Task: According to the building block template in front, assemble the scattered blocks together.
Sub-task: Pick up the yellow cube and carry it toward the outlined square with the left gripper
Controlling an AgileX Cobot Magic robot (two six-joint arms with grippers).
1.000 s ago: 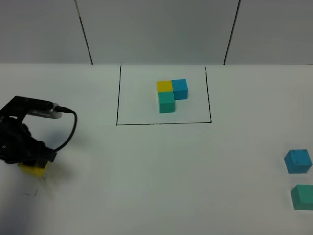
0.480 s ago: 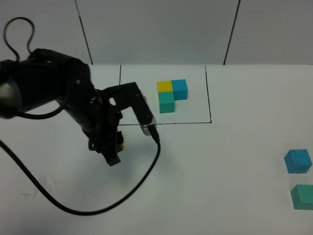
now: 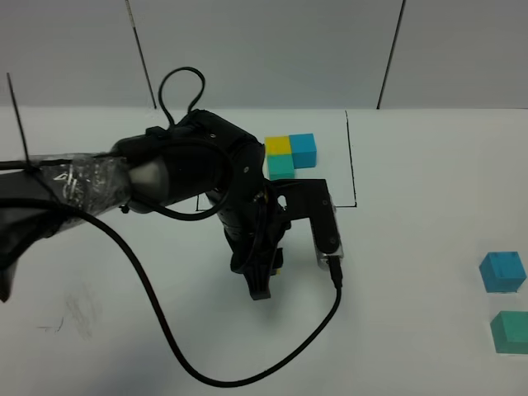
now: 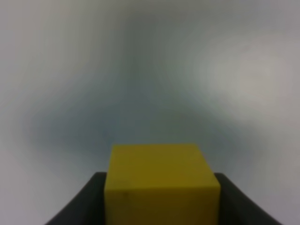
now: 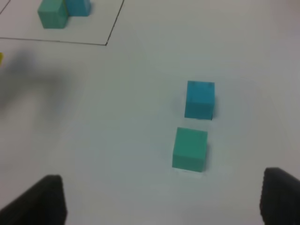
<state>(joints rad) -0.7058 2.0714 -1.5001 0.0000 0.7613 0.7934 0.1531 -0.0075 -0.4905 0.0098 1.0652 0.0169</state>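
The building block template is a yellow, blue and teal L inside a black-line frame at the back. My left gripper is just in front of the frame, pointing down and shut on the yellow cube. The arm hides most of that cube in the high view. The scattered blue cube and teal cube lie at the far right, a small gap apart. In the right wrist view the blue cube and teal cube lie ahead of my open, empty right gripper.
The left arm and its black cable cover the frame's left side and loop over the table in front. The template also shows in the right wrist view. The table's back edge meets a grey wall.
The left arm has swept from the far left of the table to the middle, carrying the yellow cube. The blue and teal cubes and the template have not moved.
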